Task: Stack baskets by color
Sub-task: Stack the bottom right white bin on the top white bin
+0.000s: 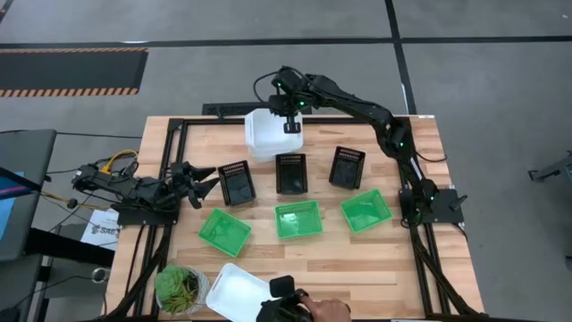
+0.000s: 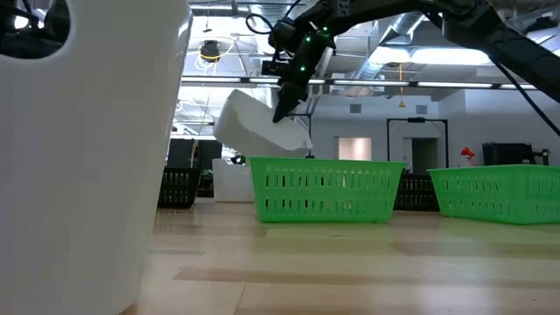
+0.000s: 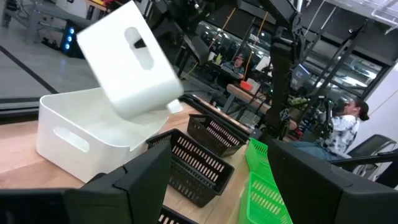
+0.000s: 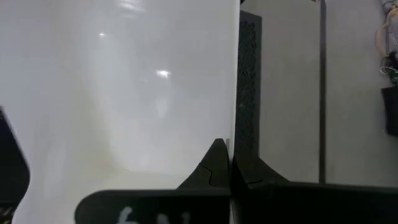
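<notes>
Above another white basket (image 1: 259, 146), the right tool (image 1: 292, 126) clamps a tilted white basket (image 1: 271, 125).

Overhead and table-level views share the lifted white basket (image 1: 268, 132) — wrists close.

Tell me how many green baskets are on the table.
3, in one row nearer the table's front: left green basket, middle green basket, right green basket. None seems hidden.

White baskets (image 1: 268, 134), black slotted baskets (image 1: 291, 173), bright green baskets (image 1: 297, 219), pale wood table (image 1: 357, 259)
</notes>
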### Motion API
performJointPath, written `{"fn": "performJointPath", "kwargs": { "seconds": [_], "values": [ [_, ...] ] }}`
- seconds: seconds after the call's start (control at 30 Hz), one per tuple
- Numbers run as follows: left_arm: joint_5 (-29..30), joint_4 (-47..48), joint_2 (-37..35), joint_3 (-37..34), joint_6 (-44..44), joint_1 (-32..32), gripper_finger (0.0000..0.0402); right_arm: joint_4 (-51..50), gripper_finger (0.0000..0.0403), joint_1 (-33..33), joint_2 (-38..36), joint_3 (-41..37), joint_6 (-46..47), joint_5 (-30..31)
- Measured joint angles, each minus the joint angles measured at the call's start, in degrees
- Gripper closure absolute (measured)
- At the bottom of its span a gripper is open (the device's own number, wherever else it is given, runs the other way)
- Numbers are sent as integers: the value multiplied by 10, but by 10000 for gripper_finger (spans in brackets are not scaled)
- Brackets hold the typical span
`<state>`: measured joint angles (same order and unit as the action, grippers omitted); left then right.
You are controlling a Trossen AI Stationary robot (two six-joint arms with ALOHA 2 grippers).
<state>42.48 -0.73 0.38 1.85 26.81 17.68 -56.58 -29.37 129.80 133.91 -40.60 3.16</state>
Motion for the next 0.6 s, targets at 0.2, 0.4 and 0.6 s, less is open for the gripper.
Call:
{"fn": "performJointPath", "kwargs": {
  "seconds": [0.2,0.4,0.6],
  "values": [
    [0,0,0,0,0,0,145,-4,402,-4,0,0,-10,0],
    [0,0,0,0,0,0,145,-12,402,-7,0,-1,-30,0],
    [0,0,0,0,0,0,145,-18,402,-7,0,-1,-30,0]
  ]
}}
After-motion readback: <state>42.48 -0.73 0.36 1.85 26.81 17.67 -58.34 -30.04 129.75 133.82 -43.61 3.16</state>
